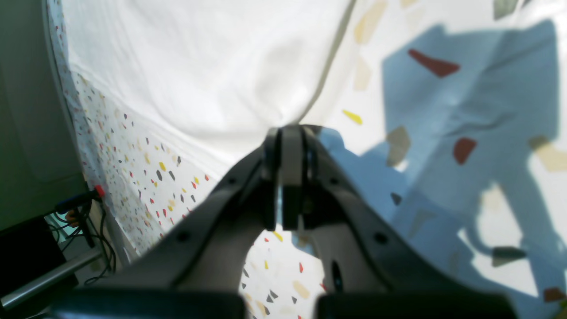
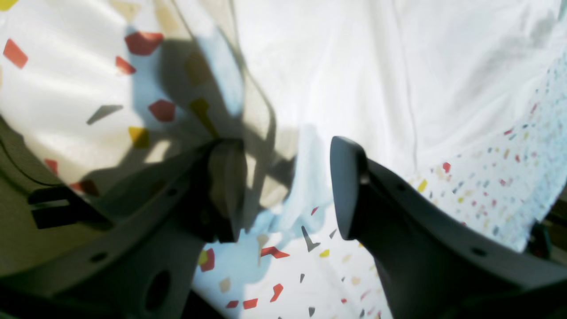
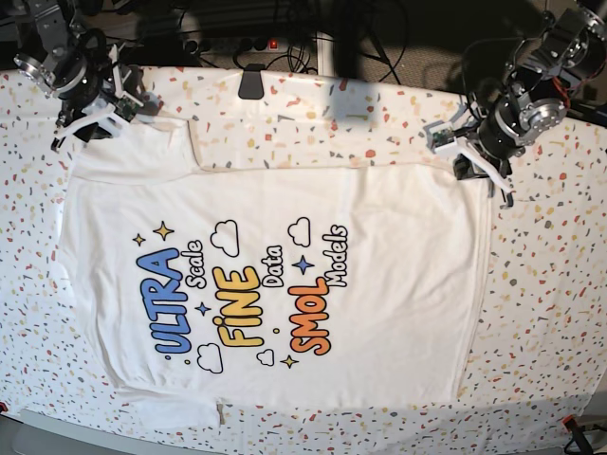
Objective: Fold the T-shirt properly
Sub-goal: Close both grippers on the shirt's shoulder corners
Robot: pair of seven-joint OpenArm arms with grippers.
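One large white short-sleeved cotton T-shirt (image 3: pixel 285 284), print side up, spread nearly flat on one speckled terrazzo-patterned table cover (image 3: pixel 550 313). Front print reads "ULTRA Scale FINE Data SMOL Models" in blue, yellow and orange, with clouds and stars. Garment lies sideways in the base view: hem toward that view's right, sleeves and shoulders toward its left.

Handling, as judged: light, limp, not fragile; it will sag and crease between hold points rather than keep any shape. Opaque enough that the cover's flecks do not show through it in the wrist views. Best taken at corners and seamed edges, pinching both layers, two points at once to keep the fold line straight.

Two grippers. Left gripper (image 1: pixel 290 146): fingers pressed together on a pinch of the shirt's white edge, at the far hem corner. Right gripper (image 2: pixel 288 186): fingers apart, straddling raised cloth at the far sleeve, nothing clamped.

Other items: one small dark clip-like object (image 3: pixel 251 81) at the cover's far edge, identity unclear.
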